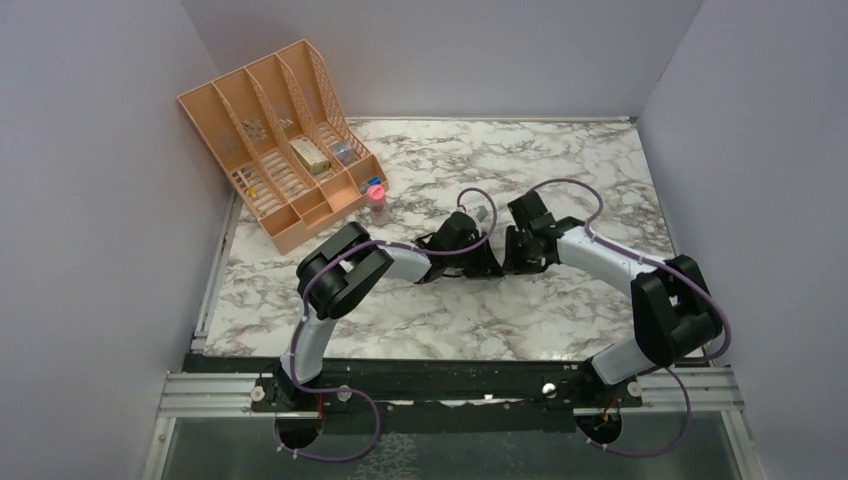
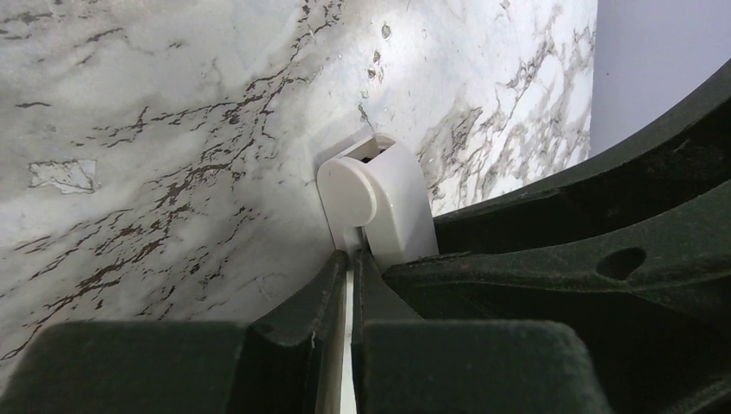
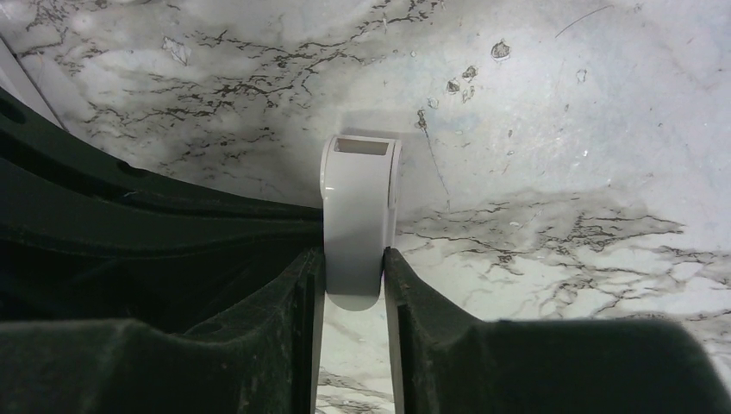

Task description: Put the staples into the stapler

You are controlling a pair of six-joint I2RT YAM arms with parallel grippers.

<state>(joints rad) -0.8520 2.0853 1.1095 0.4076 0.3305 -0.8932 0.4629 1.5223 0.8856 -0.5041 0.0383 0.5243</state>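
Observation:
A white stapler [image 2: 388,207] rests on the marble table, held between both grippers at mid-table. My left gripper [image 2: 351,254] is shut on a thin white edge of it, which shows as a sliver between the jaws. My right gripper [image 3: 354,254] is shut on the sides of the stapler's white body [image 3: 358,207], whose far end shows a rectangular opening. In the top view the two grippers [image 1: 490,260] [image 1: 514,256] meet tip to tip and hide the stapler. I cannot pick out the staples for certain.
A peach desk organizer [image 1: 255,110] stands at the back left, holding a yellowish box [image 1: 310,155] and small grey items. A pink-capped bottle [image 1: 378,204] stands in front of it. Grey walls close in the table [image 1: 560,160] on three sides.

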